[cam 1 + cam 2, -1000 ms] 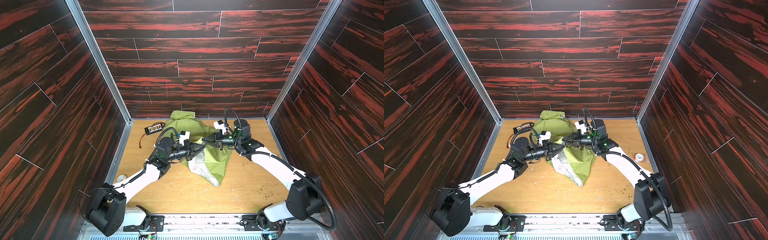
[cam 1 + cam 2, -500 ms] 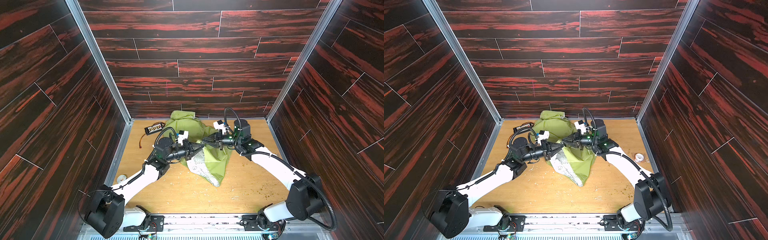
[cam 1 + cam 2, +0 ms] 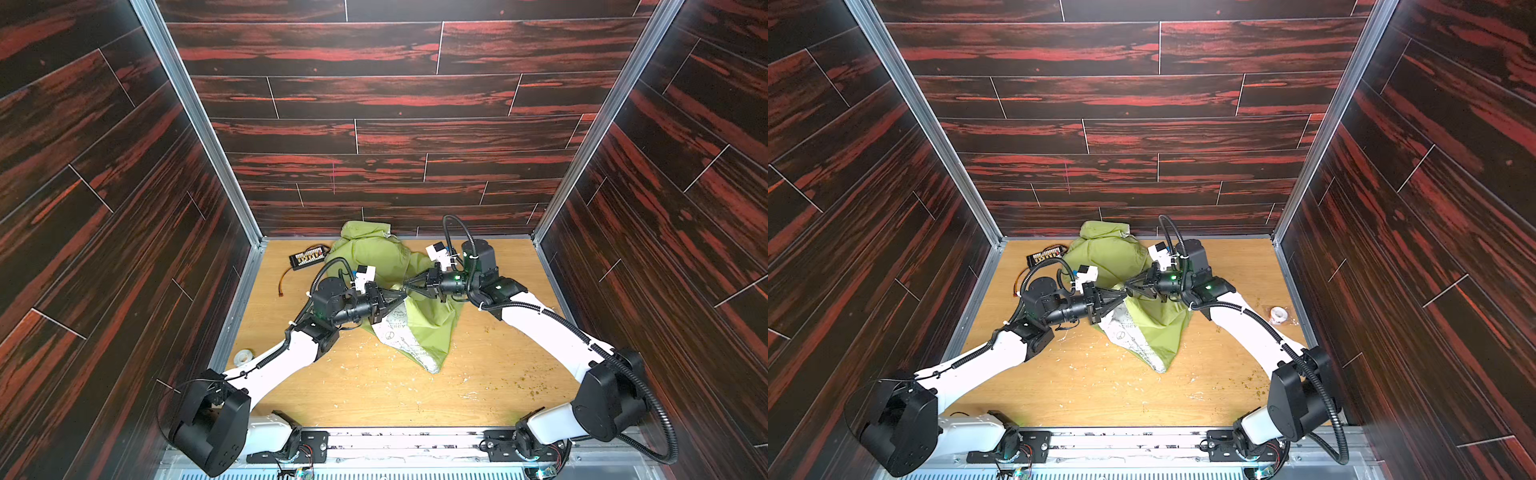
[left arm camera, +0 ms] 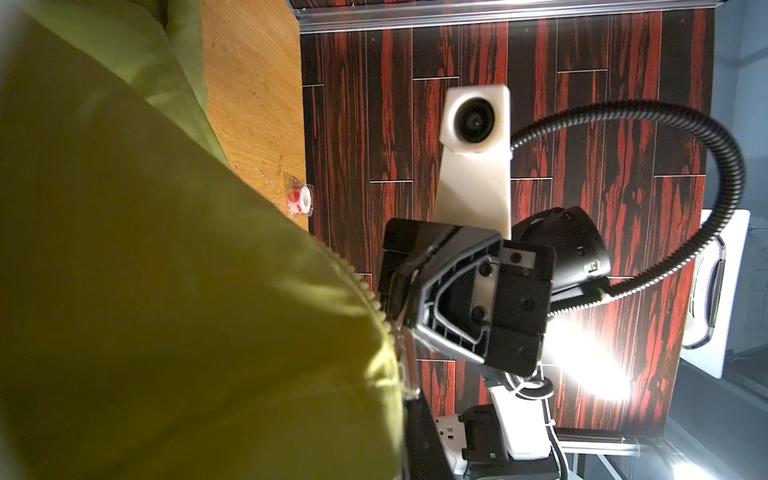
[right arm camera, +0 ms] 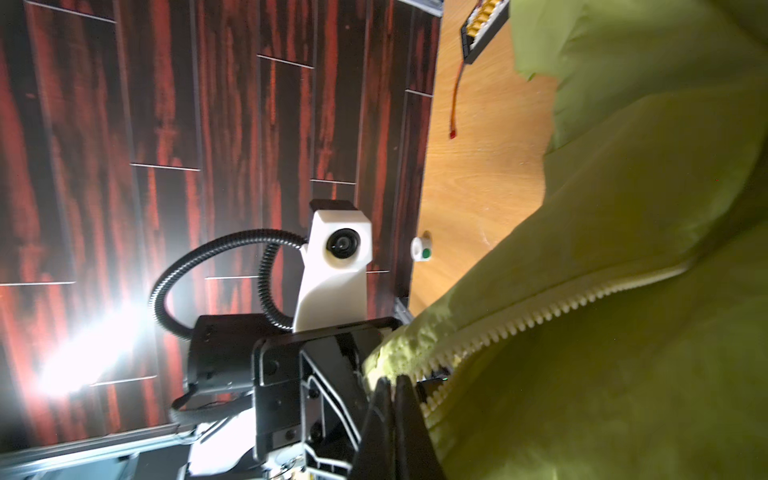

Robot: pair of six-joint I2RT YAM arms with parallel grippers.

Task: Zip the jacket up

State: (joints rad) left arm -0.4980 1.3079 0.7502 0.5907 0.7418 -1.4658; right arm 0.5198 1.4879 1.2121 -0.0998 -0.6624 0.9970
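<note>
The jacket lies heaped centre-rear on the desk, far edge against the back wall. The left gripper jaws are clamped on its zipper edge. The right gripper jaws are together at the zipper teeth. Front desk open.

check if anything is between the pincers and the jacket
Nothing visible does. In a top view the left pincer and the right pincer meet tip to tip at the jacket. Each is shut on its raised zipper edge, and no other object lies between them and the fabric.
</note>
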